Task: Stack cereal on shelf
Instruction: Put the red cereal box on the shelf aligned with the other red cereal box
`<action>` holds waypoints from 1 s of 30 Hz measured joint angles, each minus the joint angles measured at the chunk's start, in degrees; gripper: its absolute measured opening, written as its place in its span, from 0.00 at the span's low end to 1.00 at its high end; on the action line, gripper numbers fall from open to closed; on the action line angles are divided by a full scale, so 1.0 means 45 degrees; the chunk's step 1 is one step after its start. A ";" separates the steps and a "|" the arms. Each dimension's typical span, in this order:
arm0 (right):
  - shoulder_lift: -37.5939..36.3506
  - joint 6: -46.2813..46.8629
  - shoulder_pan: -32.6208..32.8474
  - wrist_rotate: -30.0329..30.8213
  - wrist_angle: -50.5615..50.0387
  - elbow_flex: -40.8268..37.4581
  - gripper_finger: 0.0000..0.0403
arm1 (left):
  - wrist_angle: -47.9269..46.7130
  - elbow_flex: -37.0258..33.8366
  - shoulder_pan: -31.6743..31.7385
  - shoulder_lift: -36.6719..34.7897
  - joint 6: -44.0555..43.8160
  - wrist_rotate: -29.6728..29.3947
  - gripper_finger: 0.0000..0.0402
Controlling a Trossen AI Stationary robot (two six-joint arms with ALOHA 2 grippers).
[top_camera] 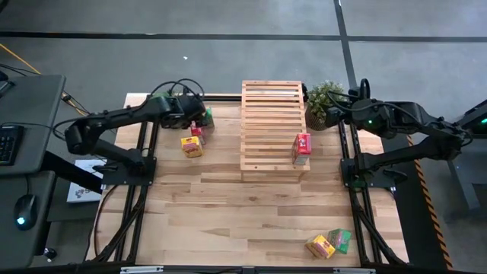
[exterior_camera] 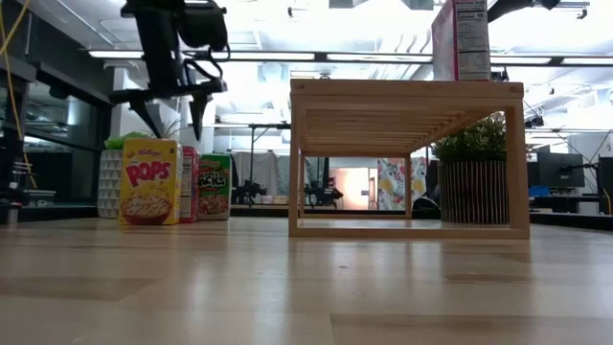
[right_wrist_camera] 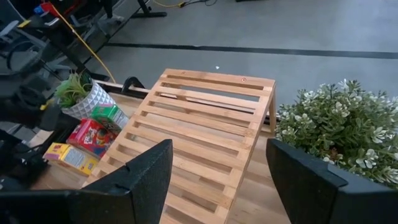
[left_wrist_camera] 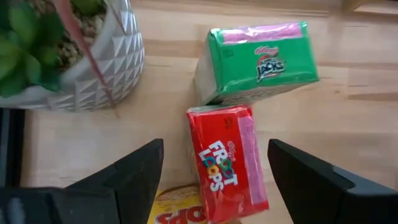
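Your left hand hangs open above the red box, which lies between a green box and a yellow box near the counter's far left corner. Your right hand waits open beyond the shelf, by the far right corner. Another red box stands on the shelf.

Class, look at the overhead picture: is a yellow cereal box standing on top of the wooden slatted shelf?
No. The only box on the shelf is a red box near its right edge; the yellow ones sit on the table.
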 joint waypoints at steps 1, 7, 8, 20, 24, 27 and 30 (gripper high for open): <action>0.0000 0.0003 0.0000 0.0003 0.0000 0.0000 0.63 | 0.0009 -0.0004 -0.0026 0.0119 -0.0119 0.0004 0.69; 0.0000 -0.0033 0.0000 0.0008 0.0000 0.0000 0.63 | 0.0044 -0.0004 -0.0268 0.0580 -0.0578 -0.0006 0.69; 0.0000 -0.0060 0.0000 0.0008 0.0000 0.0000 0.63 | 0.0071 -0.0004 -0.0283 0.0644 -0.0717 -0.0034 0.69; 0.0000 -0.0096 0.0000 0.0008 0.0000 0.0000 0.63 | 0.0597 -0.0009 -0.0329 0.1390 -0.0990 -0.0196 0.69; 0.0000 -0.0154 0.0000 0.0012 -0.0004 0.0000 0.63 | 0.0612 -0.0009 -0.0329 0.1712 -0.1021 -0.0345 0.69; 0.0000 -0.0198 0.0000 0.0013 -0.0005 0.0000 0.63 | 0.0636 -0.0009 -0.0329 0.2078 -0.1258 -0.0279 0.69; 0.0000 -0.0198 0.0000 0.0013 -0.0005 0.0000 0.63 | 0.0675 -0.0009 -0.0329 0.2416 -0.1312 -0.0088 0.69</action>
